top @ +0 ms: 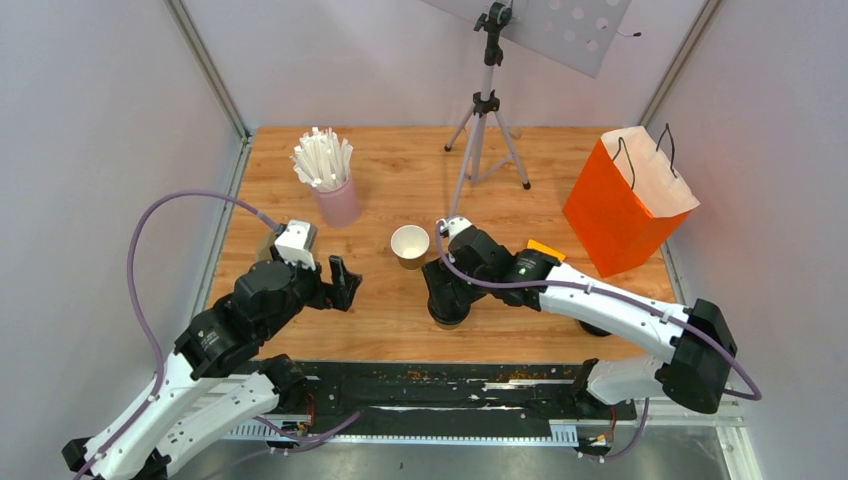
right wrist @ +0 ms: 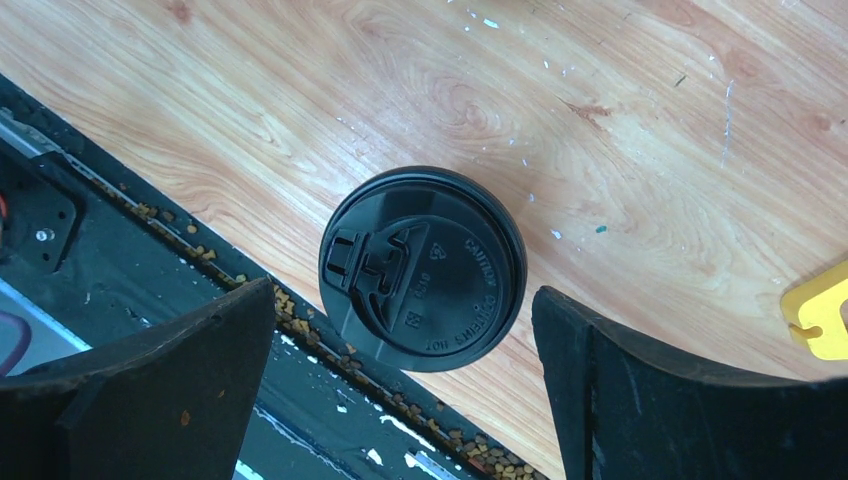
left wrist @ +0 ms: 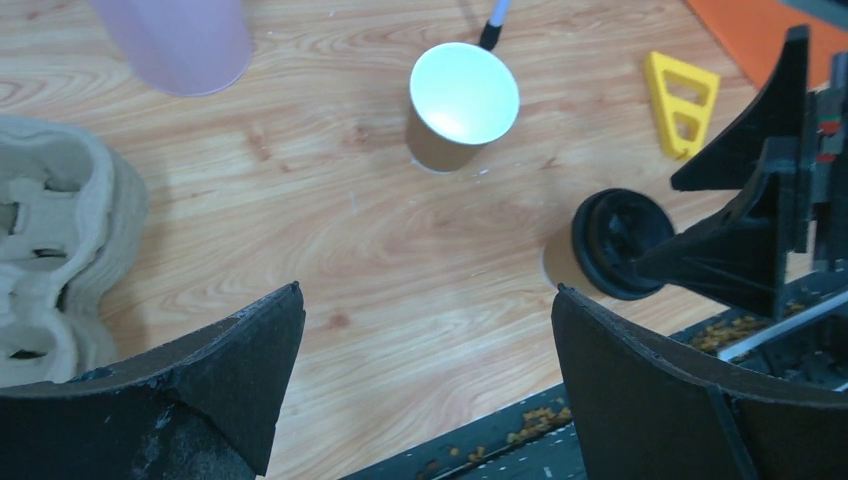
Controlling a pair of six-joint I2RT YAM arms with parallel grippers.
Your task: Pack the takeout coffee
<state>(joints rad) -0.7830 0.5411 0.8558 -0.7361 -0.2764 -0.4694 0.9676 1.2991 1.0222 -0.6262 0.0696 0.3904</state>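
The takeout coffee is a kraft-brown cup wearing a black lid, standing near the table's front edge. My right gripper hovers straight above it, open, with a finger on each side and nothing held. In the left wrist view the lidded cup shows beside the right arm's black fingers. A second kraft cup, with no lid and a white inside, stands mid-table. My left gripper is left of both cups, open over bare wood and empty.
A pink cup of white sticks stands at the back left. An orange paper bag stands open at the right. A tripod is at the back. A pulp cup tray lies by the left arm. A yellow piece is near the bag.
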